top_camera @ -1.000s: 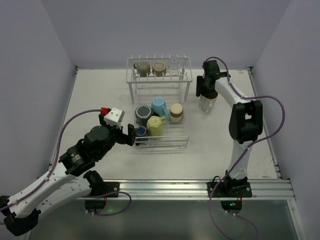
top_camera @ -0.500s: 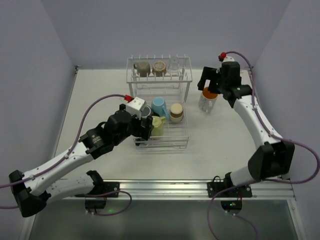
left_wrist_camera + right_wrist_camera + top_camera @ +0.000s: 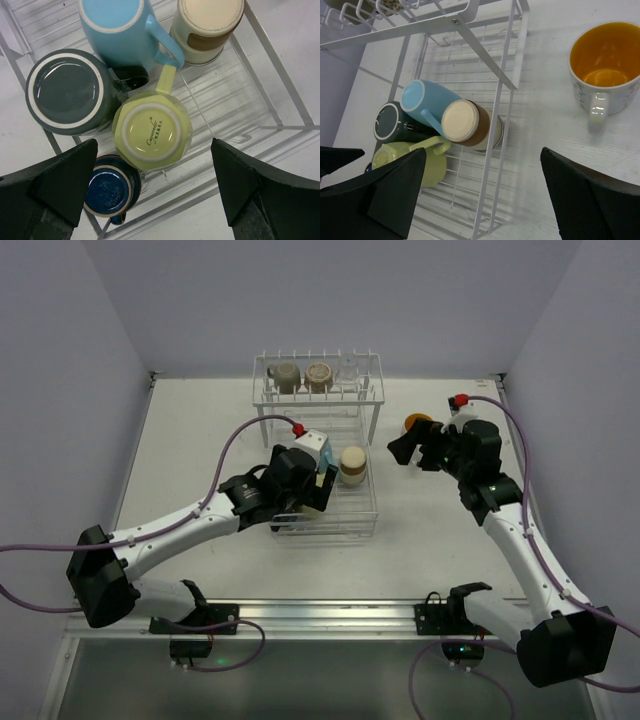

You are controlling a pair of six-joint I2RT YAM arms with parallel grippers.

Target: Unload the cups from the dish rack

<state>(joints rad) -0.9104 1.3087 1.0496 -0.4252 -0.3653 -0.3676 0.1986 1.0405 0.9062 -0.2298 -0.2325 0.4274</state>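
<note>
The white wire dish rack (image 3: 375,502) stands mid-table. Its upper shelf holds an olive cup (image 3: 285,376), a tan cup (image 3: 318,375) and a clear glass (image 3: 348,368). In the lower basket (image 3: 280,75) lie a light blue cup (image 3: 120,30), a dark green cup (image 3: 70,92), a yellow-green cup (image 3: 152,132), a cream-and-brown cup (image 3: 207,25) and a small dark blue cup (image 3: 110,187). My left gripper (image 3: 155,165) hovers open just above the yellow-green cup. A white cup with orange inside (image 3: 605,65) stands upright on the table right of the rack. My right gripper (image 3: 482,170) hangs open and empty, apart from that cup.
The rack's raised shelf frame (image 3: 490,55) crosses above the basket's far end. Purple walls close in the table on three sides. Bare table surface (image 3: 200,440) lies left of the rack and also in front of it.
My right gripper opened, left the white cup standing on the table and drew back toward the near side. My left arm swung forward from the rack's left to above the basket.
</note>
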